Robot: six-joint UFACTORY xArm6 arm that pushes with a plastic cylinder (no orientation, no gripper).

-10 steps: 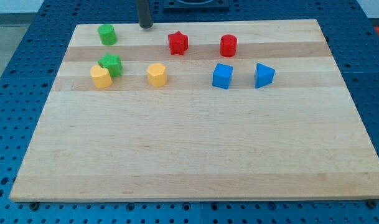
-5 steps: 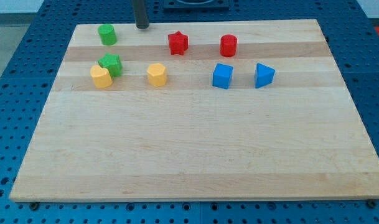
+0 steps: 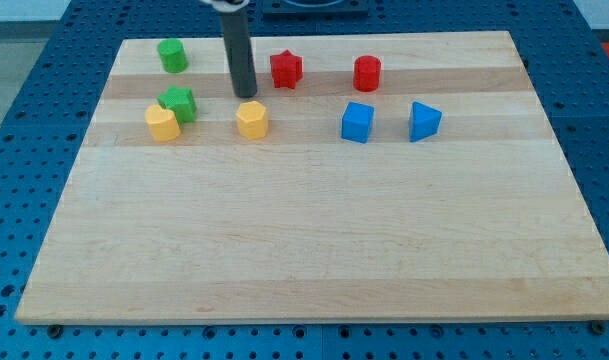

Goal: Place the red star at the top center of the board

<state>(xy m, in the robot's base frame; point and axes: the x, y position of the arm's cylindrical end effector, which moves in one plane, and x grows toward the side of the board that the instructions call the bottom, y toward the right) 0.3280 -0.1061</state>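
A wooden board lies on a blue perforated table (image 3: 24,60), carrying eight small coloured blocks. The arm has no jaws at all: it ends in a plain dark rod that can neither open nor hold anything, and it only pushes. My tip (image 3: 247,96) rests on the board in its upper left-centre part, touching no block.

The red star (image 3: 286,68) lies just up and to the view's right of my tip, near it but apart. It sits in the upper band of the board, slightly left of the midline and a little below the top edge. By my judgement the task is nearly done in position but not finished: the star seems to need a short nudge toward the view's top and right.

A yellow hexagonal block (image 3: 252,119) lies just below my tip, close but not touching. Farther to the right of the star is a red cylinder (image 3: 367,73). To the left of my tip, a green star (image 3: 179,102) touches another yellow block (image 3: 162,124).
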